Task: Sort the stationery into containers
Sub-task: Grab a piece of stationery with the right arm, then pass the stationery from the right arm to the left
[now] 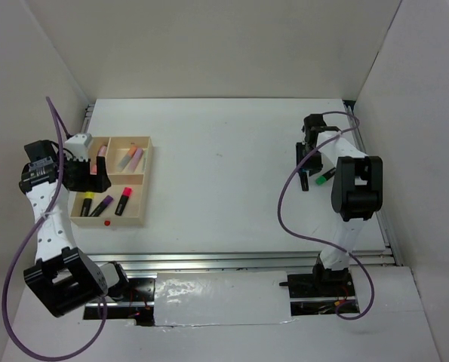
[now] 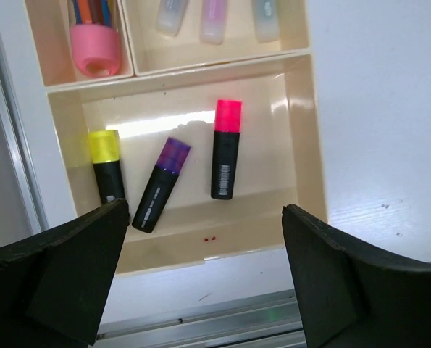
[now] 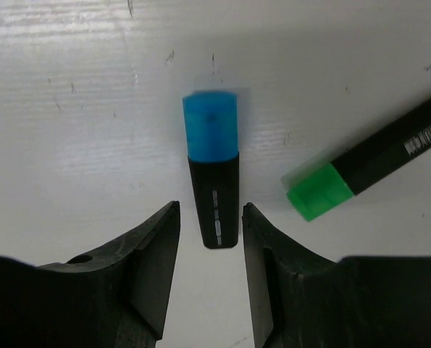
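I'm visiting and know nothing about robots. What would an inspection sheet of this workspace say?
Surface: white table, scuffed.
Job's things: light wooden divided tray holds yellow-capped black marker, purple-capped black marker and pink-capped black marker in one compartment, pastel markers in another; blue-capped black marker and green-capped black marker lie on the table.
Clutter: nothing seen.
End effectors: left end effector open above the tray; right end effector straddles the blue-capped one, grip unclear.
Cables: purple cables loop from both arms.
Surroundings: white walls.

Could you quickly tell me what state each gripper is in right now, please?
Left gripper: open, holding nothing, above the wooden tray.
Right gripper: fingers straddle the blue-capped highlighter on the table; whether it grips cannot be told.
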Robot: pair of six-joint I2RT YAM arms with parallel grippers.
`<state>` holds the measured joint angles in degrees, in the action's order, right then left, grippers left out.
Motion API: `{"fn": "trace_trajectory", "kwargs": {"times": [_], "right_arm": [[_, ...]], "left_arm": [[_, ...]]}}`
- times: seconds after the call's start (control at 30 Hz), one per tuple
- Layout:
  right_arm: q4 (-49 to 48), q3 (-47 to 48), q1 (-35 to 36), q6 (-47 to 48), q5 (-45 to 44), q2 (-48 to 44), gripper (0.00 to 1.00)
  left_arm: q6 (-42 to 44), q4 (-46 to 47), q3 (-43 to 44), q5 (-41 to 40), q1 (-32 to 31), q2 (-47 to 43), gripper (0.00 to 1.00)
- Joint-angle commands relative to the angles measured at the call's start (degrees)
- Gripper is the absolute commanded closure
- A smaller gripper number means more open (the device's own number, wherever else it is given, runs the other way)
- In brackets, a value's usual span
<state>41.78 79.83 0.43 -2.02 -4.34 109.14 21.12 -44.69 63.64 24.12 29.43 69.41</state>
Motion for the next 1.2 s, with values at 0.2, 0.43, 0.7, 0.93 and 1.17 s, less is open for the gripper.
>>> {"fn": "trace_trajectory", "kwargs": {"times": [0.2,0.43,0.7,0.93,1.17], "right_arm": [[-0.21,7.35,0.01,1.32,-3.58,8.45,0.53],[-1.51,6.75,0.01,1.14,-0.23,9.52,0.81],[-4.07,0.60,2.47,-6.84,17.60,-7.26,1.00],[-10.57,-5.29,11.96,-16.86,19.10,-22.81,1.00],[-11.55,-6.62,17.58,-26.01,20.78,-27.23,1.00]], "left_arm": [[-0.03,0.12,2.81,13.21,-0.60,-5.58,0.01],[-6.52,9.42,-1.67,23.60,-2.18,-12.54,0.01],[-34.38,27.62,-5.98,8.70,-26.67,-12.28,0.13],[-42.03,34.05,-4.49,-4.17,-48.06,-1.50,0.16],[-42.39,35.81,4.73,-7.33,-58.78,8.89,0.20]]}}
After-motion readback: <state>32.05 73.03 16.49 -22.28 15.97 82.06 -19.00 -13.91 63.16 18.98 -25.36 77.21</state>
